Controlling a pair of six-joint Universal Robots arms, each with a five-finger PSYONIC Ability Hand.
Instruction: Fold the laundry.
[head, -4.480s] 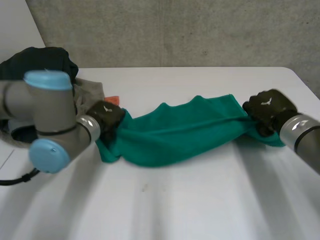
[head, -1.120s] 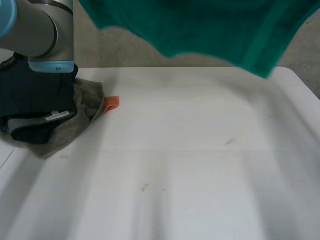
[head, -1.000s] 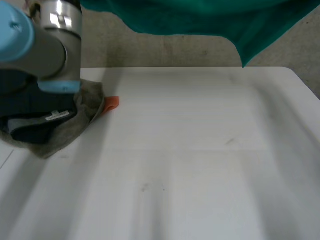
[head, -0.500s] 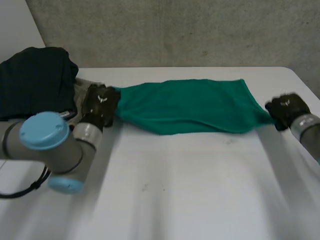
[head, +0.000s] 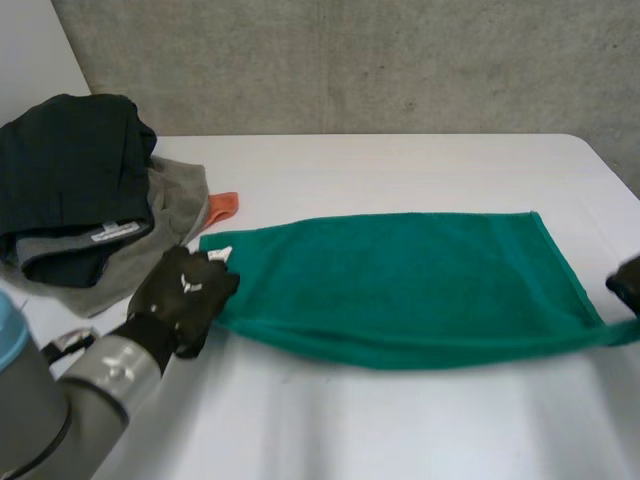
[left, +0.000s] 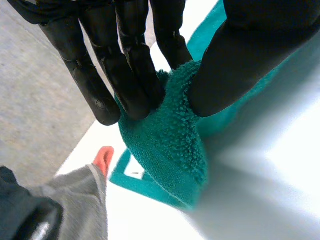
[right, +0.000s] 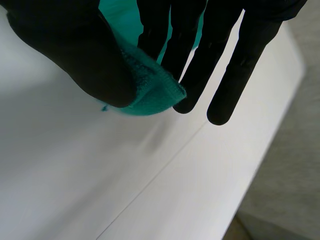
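A green towel (head: 400, 285) lies spread across the white table (head: 400, 430), its near edge doubled over. My left hand (head: 182, 297) is at the towel's near left corner, and in the left wrist view the thumb and fingers (left: 132, 75) pinch the green towel (left: 170, 145). At the near right corner sits my right hand (head: 628, 285). In the right wrist view its thumb and fingers (right: 165, 35) pinch the towel's edge (right: 150, 90).
A pile of clothes stands at the back left: a dark garment (head: 70, 160) on a grey one (head: 165, 215), with an orange piece (head: 222, 208) poking out beside the towel's far left corner. The table's right edge (head: 625, 190) is close to my right hand.
The towel was swung high above the table a second ago. Both hands have since brought it down and pulled it toward the near side, so it now lies flat.
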